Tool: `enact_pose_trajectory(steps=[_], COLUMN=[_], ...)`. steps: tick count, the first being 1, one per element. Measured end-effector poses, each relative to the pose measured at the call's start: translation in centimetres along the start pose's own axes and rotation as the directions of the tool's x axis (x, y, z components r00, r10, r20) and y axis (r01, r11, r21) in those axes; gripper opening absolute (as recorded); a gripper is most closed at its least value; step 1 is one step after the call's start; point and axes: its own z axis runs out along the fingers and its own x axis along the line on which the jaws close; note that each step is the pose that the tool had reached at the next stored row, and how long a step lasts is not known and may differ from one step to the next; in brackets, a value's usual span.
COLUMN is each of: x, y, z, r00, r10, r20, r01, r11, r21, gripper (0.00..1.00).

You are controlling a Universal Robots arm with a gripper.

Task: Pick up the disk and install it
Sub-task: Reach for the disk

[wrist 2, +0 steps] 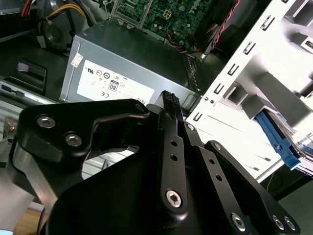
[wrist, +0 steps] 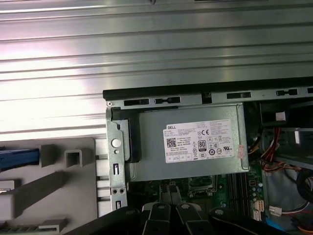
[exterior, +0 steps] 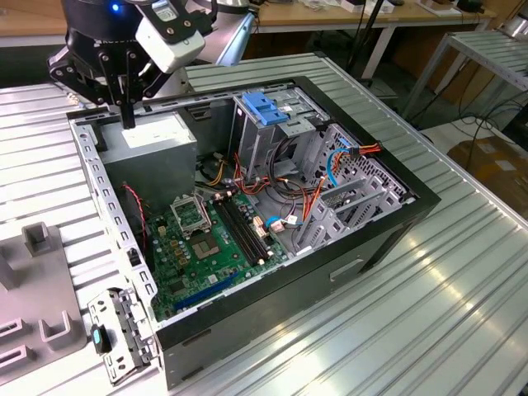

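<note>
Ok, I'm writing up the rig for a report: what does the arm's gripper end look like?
The gripper is matte black: flat, angular linkage plates joined by silver bolts, with slim fingers ribbed at the tip. In the exterior view a blue light glows on the black wrist, beside a whitish camera housing.

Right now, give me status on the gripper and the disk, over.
Gripper shut, empty, above power supply. Disk not in its grip. Cables bunched beside drive cage.

Glossy ribbed metal table (exterior: 429, 313), matt black pincer (exterior: 128, 122)
</note>
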Motion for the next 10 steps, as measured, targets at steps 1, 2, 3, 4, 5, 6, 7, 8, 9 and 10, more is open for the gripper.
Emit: enact_pose_trajectory(steps=[1,2,3,4,5,6,7,8,9,10], x=[0.08,0.13,0.17,0.25,0.29,0.37,0.41,0.5,0.58,0.68], y=[-0.01,-0.01,-0.01,-0.02,-0.02,-0.03,-0.03,-0.04,-0.04,-0.05], z=[0.0,0.0,0.0,0.0,0.0,0.0,0.0,0.0,0.0,0.0], r00=[1.0,1.0,1.0,1.0,1.0,1.0,1.0,1.0,1.0,1.0], r10=[0.0,0.0,0.0,0.0,0.0,0.0,0.0,0.0,0.0,0.0], r20=[-0.0002,-0.0003,-0.0004,-0.0006,-0.0007,-0.0008,-0.001,-0.0011,-0.0013,-0.0015], r01=[0.0,0.0,0.0,0.0,0.0,0.0,0.0,0.0,0.0,0.0], r11=[1.0,1.0,1.0,1.0,1.0,1.0,1.0,1.0,1.0,1.0], r21=[0.0,0.0,0.0,0.0,0.0001,0.0001,0.0001,0.0001,0.0001,0.0001], gripper=[0.11,0.11,0.11,0.11,0.11,0.11,0.11,0.11,0.11,0.11])
